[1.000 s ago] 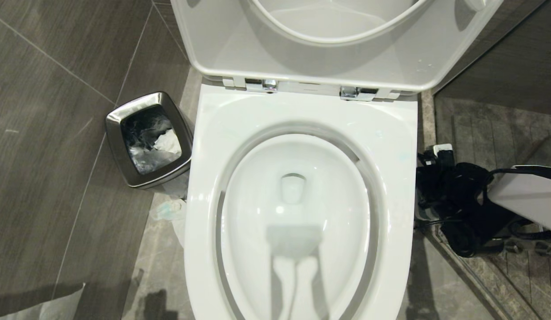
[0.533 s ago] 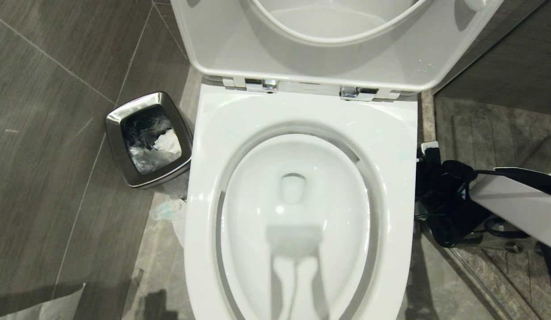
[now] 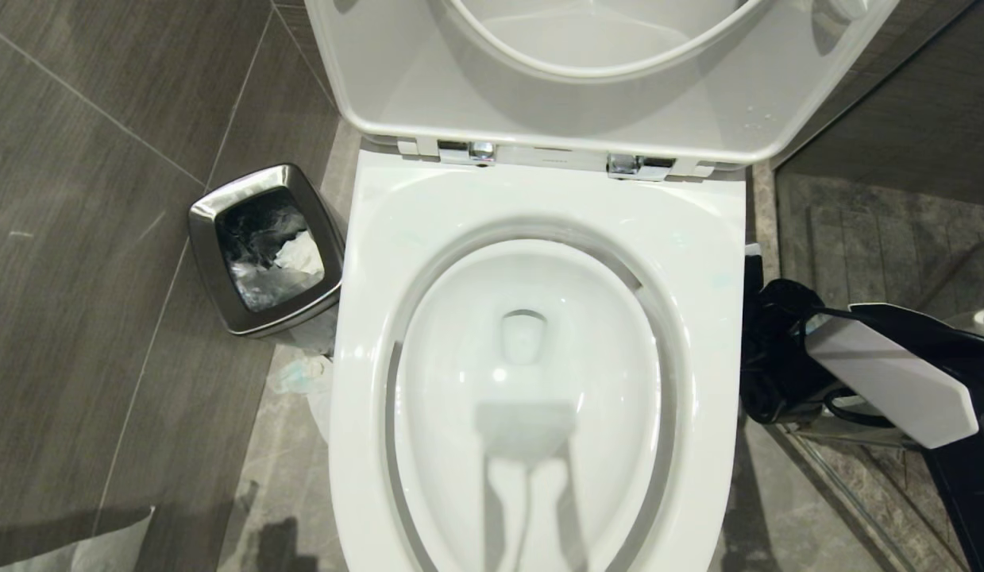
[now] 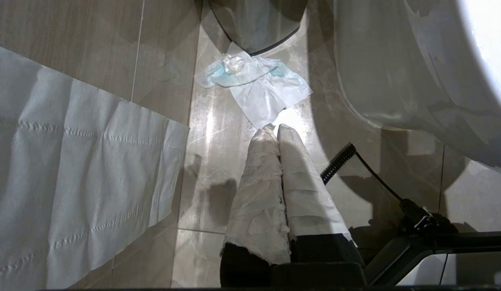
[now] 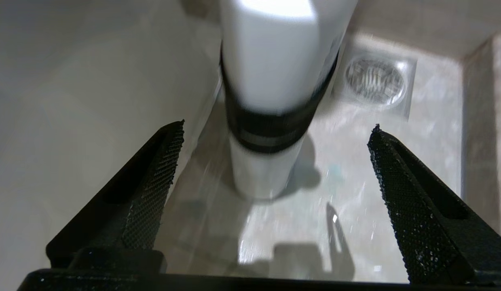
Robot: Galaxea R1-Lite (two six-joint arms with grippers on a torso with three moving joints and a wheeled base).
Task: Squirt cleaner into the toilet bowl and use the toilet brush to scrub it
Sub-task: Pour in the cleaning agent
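- The toilet bowl [image 3: 531,381] stands directly in front of me, seat and lid [image 3: 587,87] raised against the far side. The water inside looks clear, with no blue tint that I can make out.
- My right gripper [image 5: 274,169] is low on the right of the bowl, near the floor. Its two black textured fingers [image 5: 153,190] stand wide apart, gripping nothing.
- Between those fingers, and beyond them, stands a white upright cylinder with a black band [image 5: 270,121], blurred; I cannot tell whether it is the toilet brush holder. It touches neither finger.
- A round floor drain [image 5: 375,83] lies in the tiles beyond the cylinder.
- In the head view, my right arm [image 3: 889,381] enters from the right edge, beside the bowl's rim.
- My left gripper [image 4: 277,133] hangs low on the left of the bowl; its paper-wrapped fingers are pressed together, holding nothing.
- A crumpled tissue [image 4: 254,87] lies on the floor just beyond the left fingertips.
- A steel waste bin [image 3: 263,248] stands left of the bowl, close to its rim.
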